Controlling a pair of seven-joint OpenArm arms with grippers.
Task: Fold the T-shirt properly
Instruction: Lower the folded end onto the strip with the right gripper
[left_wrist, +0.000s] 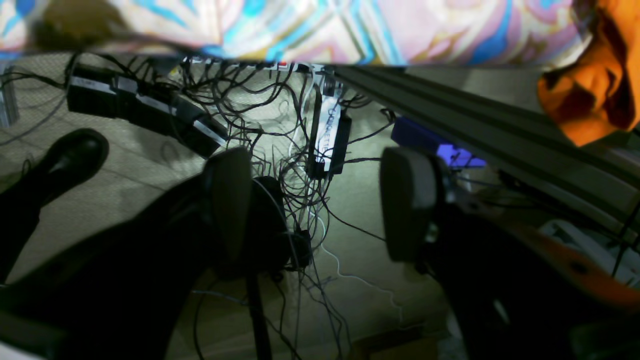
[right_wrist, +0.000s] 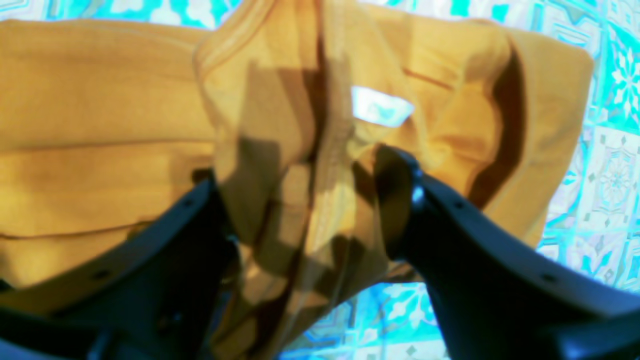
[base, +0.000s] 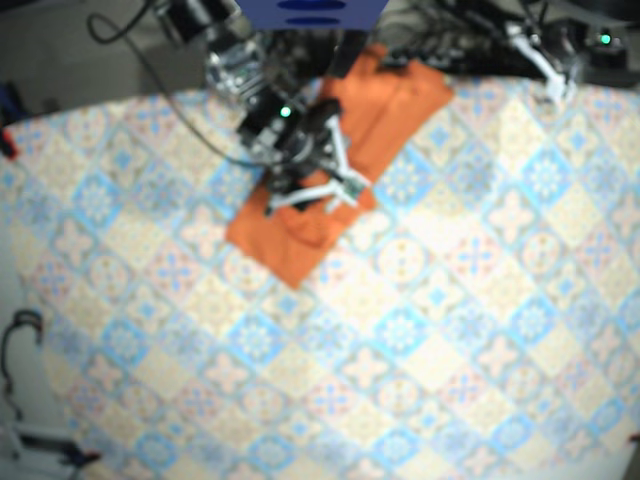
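Note:
The orange T-shirt (base: 300, 240) lies partly folded at the far side of the table, one end reaching the table's back edge. My right gripper (base: 320, 190) sits over its middle. In the right wrist view a raised ridge of the shirt (right_wrist: 100, 125) stands between the dark fingers (right_wrist: 400, 200), which are spread wide around the right gripper (right_wrist: 305, 200); a white label (right_wrist: 381, 106) shows just beyond. My left gripper (left_wrist: 317, 200) hangs open and empty past the table edge, with a corner of the shirt (left_wrist: 590, 95) at the upper right.
A patterned tablecloth (base: 420, 330) covers the table. Below the left gripper are the floor, tangled cables (left_wrist: 280, 125), a power strip (left_wrist: 140, 107) and a metal rail (left_wrist: 475, 130). The left arm (base: 545, 60) rests at the back right corner.

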